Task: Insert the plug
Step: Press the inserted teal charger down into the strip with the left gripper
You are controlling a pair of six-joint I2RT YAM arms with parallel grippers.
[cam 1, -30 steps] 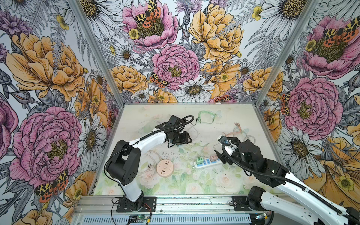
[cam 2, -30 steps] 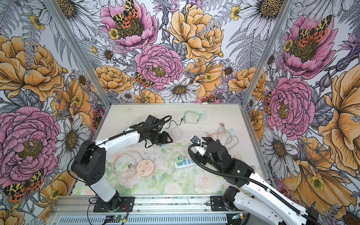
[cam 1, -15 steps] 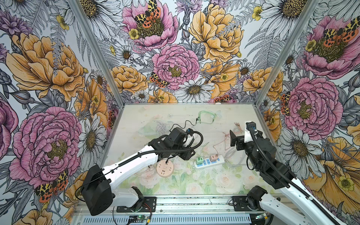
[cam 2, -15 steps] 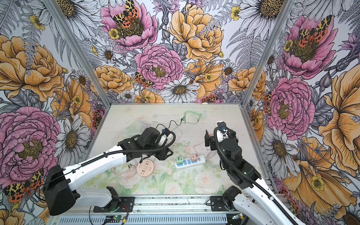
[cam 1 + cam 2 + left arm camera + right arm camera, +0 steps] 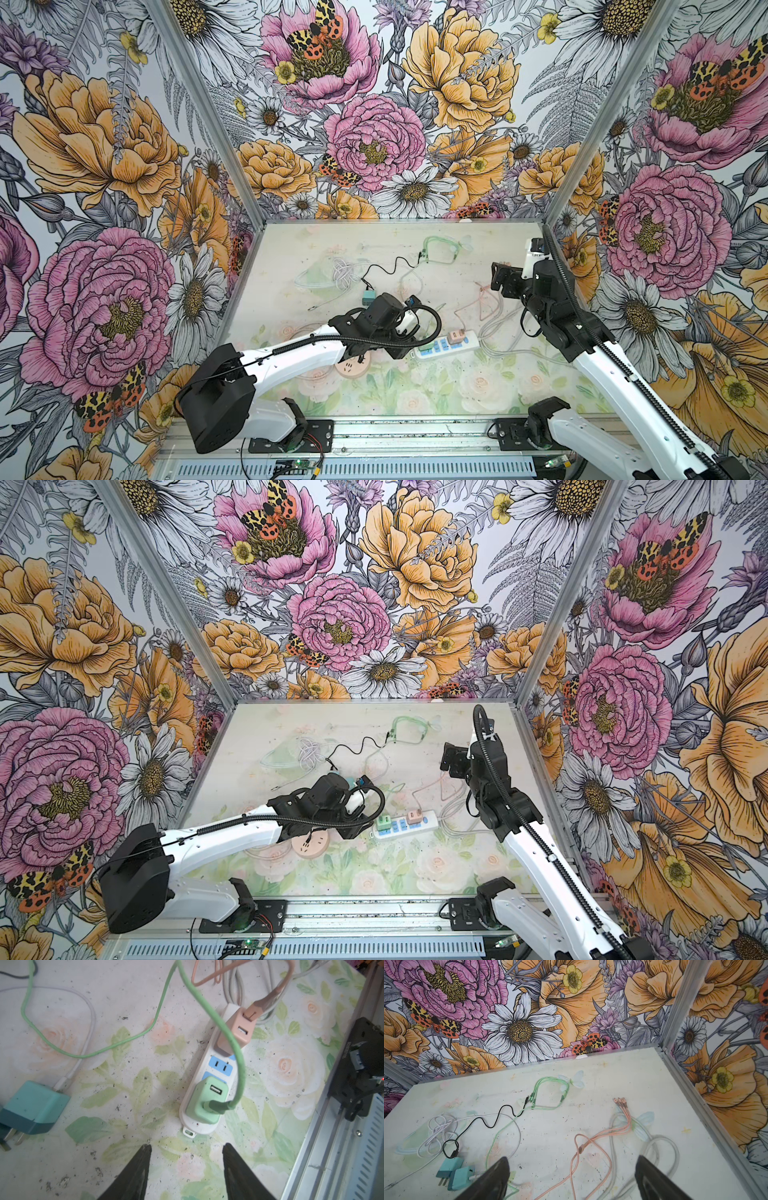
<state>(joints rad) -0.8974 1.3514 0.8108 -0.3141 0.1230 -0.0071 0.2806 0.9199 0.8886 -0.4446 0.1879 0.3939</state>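
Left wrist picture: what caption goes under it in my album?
Open left claw near a white power strip with green charger and pink charger plugged in; teal charger lies loose.

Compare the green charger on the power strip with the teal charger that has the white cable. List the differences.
The green charger is plugged into the power strip; the teal charger lies loose on the table, prongs bare. The green charger carries a green cable; the teal charger a white cable. Both are boxy wall chargers with a cable attached.
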